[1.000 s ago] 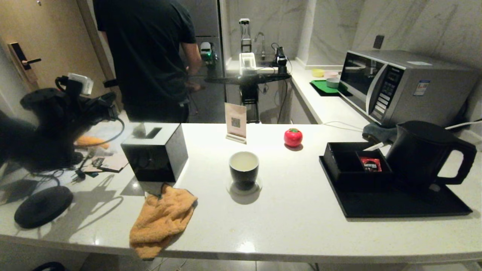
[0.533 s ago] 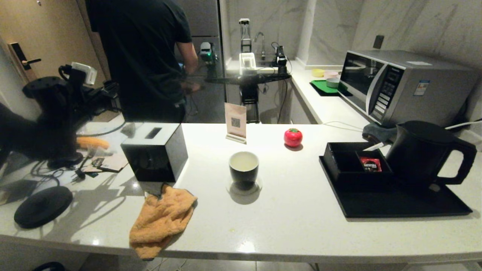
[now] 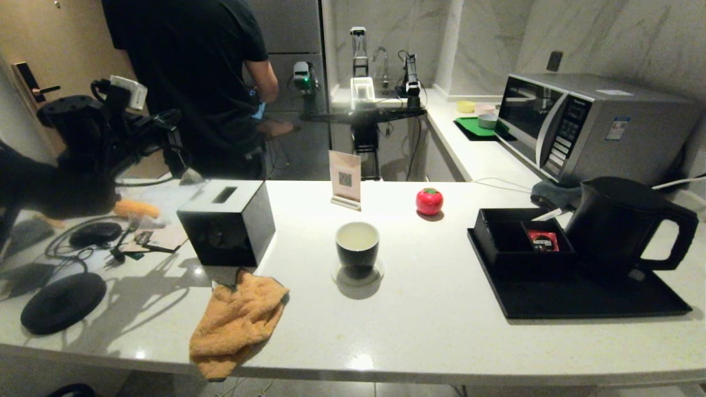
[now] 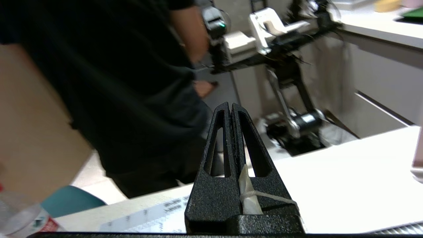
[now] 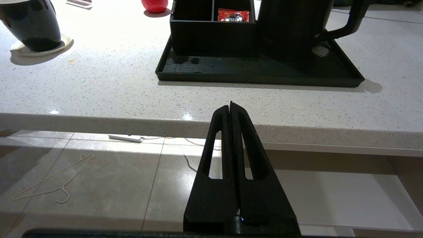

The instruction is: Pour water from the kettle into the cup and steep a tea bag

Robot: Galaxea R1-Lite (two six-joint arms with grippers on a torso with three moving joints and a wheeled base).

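Evidently light and limp, tea bag (image 4: 248, 195) pinched with its string in clenched left gripper (image 4: 231, 107), best gripped high; right gripper (image 5: 230, 106) clenched empty.

The left arm is raised at the far left of the head view, its dark wrist and forearm held above counter height, reaching toward the back. The left gripper (image 4: 231, 107) has its two fingers pressed together, with a small pale scrap and a thin white thread pinched near their base. The right gripper (image 5: 230, 106) does not appear in the head view; its wrist view shows its fingers closed flat against each other, empty, held low and pointing level.
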